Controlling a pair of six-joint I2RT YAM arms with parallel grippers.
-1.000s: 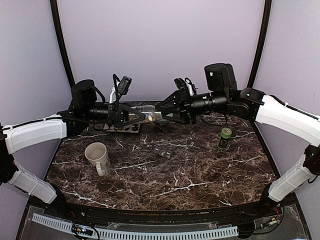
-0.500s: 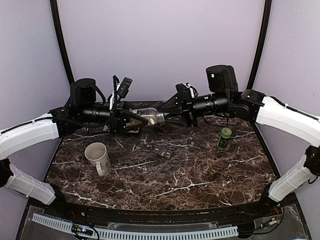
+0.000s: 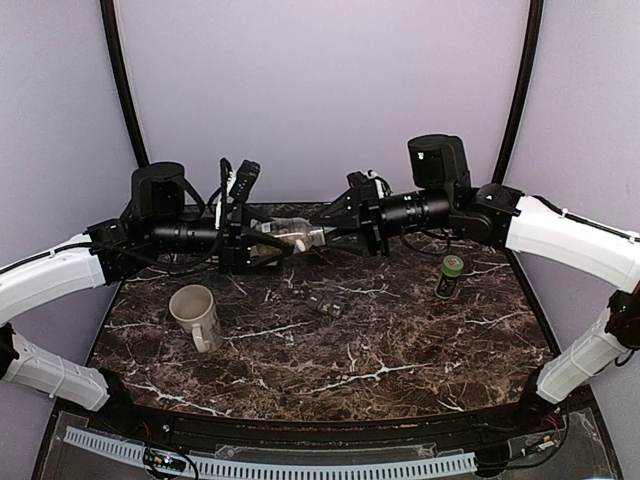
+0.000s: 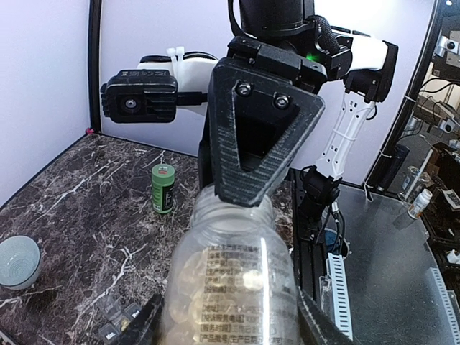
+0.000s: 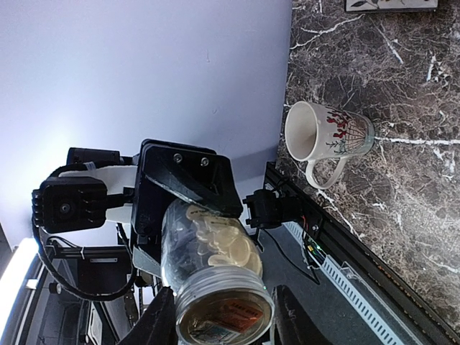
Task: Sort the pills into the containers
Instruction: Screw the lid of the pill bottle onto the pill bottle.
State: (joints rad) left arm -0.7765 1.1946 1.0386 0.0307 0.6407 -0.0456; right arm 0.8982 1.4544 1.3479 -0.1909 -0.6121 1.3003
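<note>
Nearest me on the dark marble worktop (image 3: 400,350) stands a white mug (image 3: 197,313), mouth up. Just beyond it, towards the middle, lie some small dark pieces (image 3: 324,303); they may be the containers, but they are too small to tell. Off to the right stands a green vial (image 3: 450,275). Farther back, in the upper middle of the overhead view, the clear pill bottle (image 3: 290,232) hangs on its side in the air between the arms. The left tool (image 3: 262,240) is clamped round its body and the right tool (image 3: 325,232) round its neck end.

The bottle looks like thin, stiff plastic, smooth and rather slippery. I judge it light, with most of its weight in the pale tablets (image 5: 215,241), which would slide about as it tilts. The wide labelled body seems the best place for a firm squeeze, and the ring at the neck the place to twist.

Whether a lid sits on the mouth is hard to make out. The right wrist view shows a flat round face with an orange mark, partly cut off at the bottom edge. Each tool's fingertips run out of its own view, and the tablets cannot be counted.
</note>
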